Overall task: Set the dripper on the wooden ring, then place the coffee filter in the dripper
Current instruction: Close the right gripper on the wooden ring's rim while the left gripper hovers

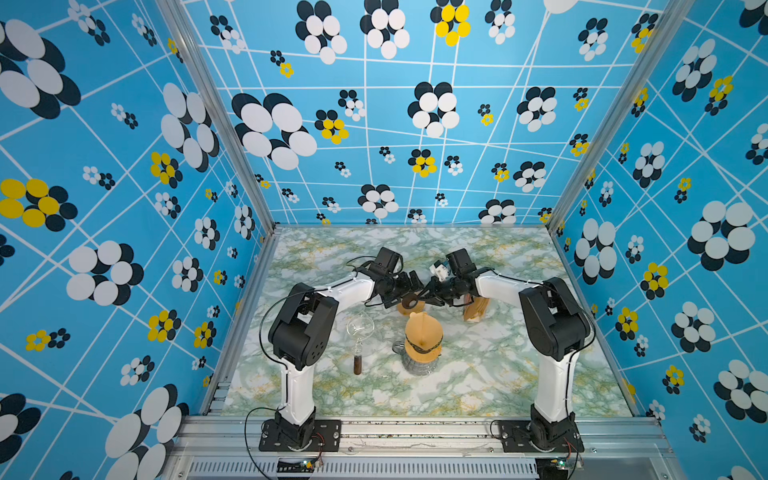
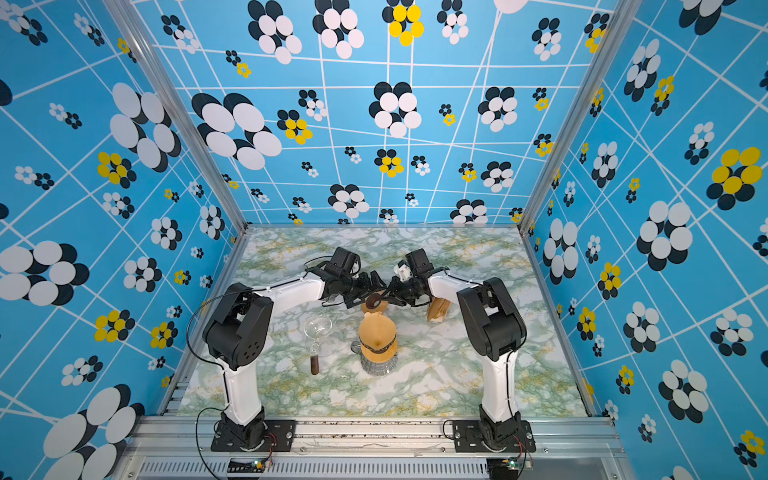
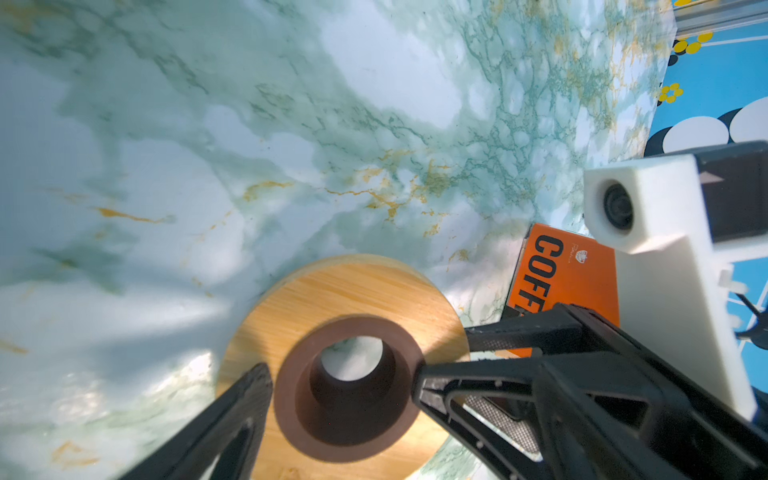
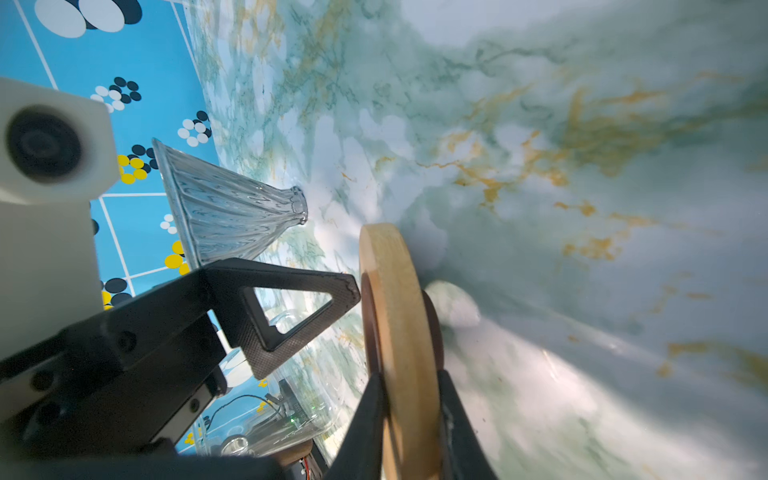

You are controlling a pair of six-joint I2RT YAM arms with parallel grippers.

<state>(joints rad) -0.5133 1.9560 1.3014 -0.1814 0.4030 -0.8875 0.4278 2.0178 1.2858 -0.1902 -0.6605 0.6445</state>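
— What is hard to read here, nearest first?
— At six o'clock on the counter (image 1: 478, 386), your coffee filter (image 1: 423, 331) sits on top of a ribbed glass jug (image 1: 417, 368). A black band crosses it, and you can't tell how deep it sits. It is a plain tan paper cone with a small tab. The tab end points to twelve o'clock and the broad end to six, so its long axis runs six to twelve in both top views.
— And the dripper?
— The dripper (image 4: 232, 212) is at nine o'clock from the filter, apart from it: clear ribbed glass, standing on its narrow neck, mouth up. A brown handle (image 1: 357, 365) lies at its six; whether they join is lost in the glass. At two o'clock, the filter box (image 3: 561, 282) is mostly hidden under your right arm (image 1: 498, 289).
— The fingers?
— Farthest out, your right fingers (image 4: 459, 428) are clamped on a wooden ring (image 3: 353, 286) held on edge. Your left fingers (image 3: 251, 390) stand wide apart, either side of its brown collar (image 3: 291, 399); contact is unclear.
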